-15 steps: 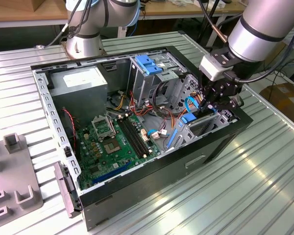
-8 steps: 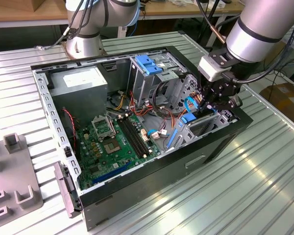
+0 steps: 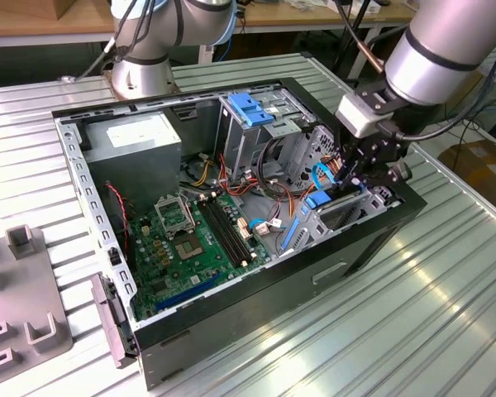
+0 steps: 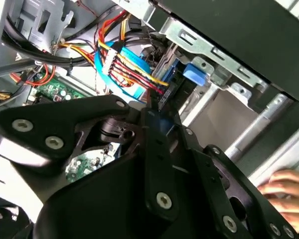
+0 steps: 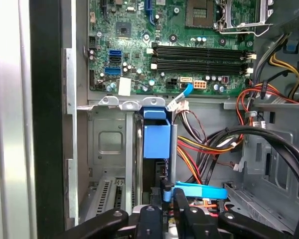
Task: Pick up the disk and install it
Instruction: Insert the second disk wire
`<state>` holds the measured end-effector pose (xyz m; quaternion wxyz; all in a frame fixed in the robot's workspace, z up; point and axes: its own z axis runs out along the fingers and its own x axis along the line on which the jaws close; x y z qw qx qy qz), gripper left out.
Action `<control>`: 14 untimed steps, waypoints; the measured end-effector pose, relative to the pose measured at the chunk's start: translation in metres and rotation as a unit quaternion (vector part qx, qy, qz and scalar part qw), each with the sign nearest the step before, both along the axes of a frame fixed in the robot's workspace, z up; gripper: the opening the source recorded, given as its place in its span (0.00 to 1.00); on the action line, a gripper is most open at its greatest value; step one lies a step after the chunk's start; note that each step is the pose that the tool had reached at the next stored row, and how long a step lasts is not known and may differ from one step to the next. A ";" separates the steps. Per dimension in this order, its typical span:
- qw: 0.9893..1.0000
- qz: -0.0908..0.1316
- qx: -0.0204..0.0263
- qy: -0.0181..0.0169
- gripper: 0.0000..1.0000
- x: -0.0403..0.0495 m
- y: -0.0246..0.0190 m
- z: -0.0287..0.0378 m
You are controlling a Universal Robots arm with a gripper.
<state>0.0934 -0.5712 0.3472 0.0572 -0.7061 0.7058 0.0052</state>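
My fingers (image 3: 353, 178) hang low inside the open computer case (image 3: 231, 318), over its drive bay corner. One disk (image 5: 156, 141) sits just ahead of them, upright on edge in the bay slot, blue rails visible, long axis running straight away from my fingers toward the motherboard (image 5: 179, 45). How wide my fingers are, or whether they grip it, I can't tell. Two arms, one case, one blue cable (image 5: 199, 190) beside my fingers.
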 end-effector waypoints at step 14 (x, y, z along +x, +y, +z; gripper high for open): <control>1.000 0.000 -0.001 0.000 0.10 0.0000 0.0000 0.0167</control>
